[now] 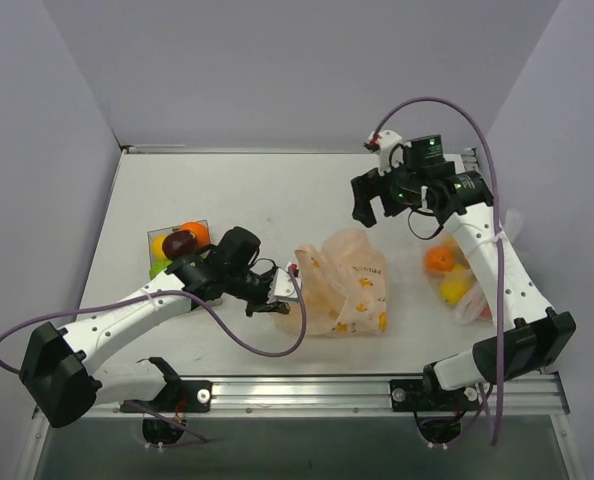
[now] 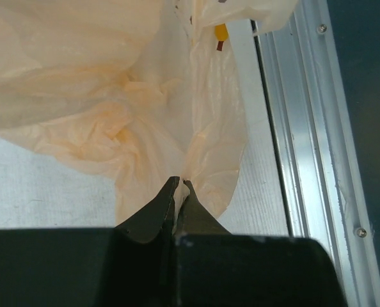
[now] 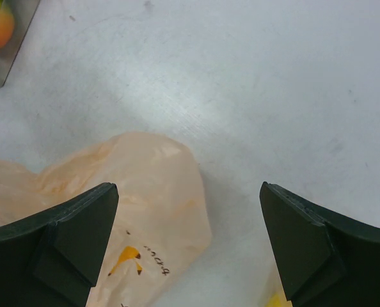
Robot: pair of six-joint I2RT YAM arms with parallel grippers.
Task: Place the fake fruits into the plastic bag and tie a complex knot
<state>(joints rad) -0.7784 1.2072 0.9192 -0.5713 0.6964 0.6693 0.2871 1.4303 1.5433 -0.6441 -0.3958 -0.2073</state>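
The peach plastic bag [image 1: 342,285] lies crumpled on the table's middle, with orange print on it. My left gripper [image 1: 282,290] is at its left edge. In the left wrist view the jaws [image 2: 179,183] are shut on a pinched fold of the bag's film [image 2: 113,96]. My right gripper [image 1: 374,212] hangs open and empty above the table just beyond the bag's far end, which shows in the right wrist view [image 3: 145,192]. Several fake fruits [image 1: 180,243], orange, maroon, yellow and green, sit in a clear tray at the left. No knot shows.
A clear whitish bag [image 1: 457,280] holding an orange and a yellow fruit lies at the right, under the right arm. The clear tray's corner [image 3: 4,38] shows in the right wrist view. The aluminium rail [image 2: 305,160] runs along the table's near edge.
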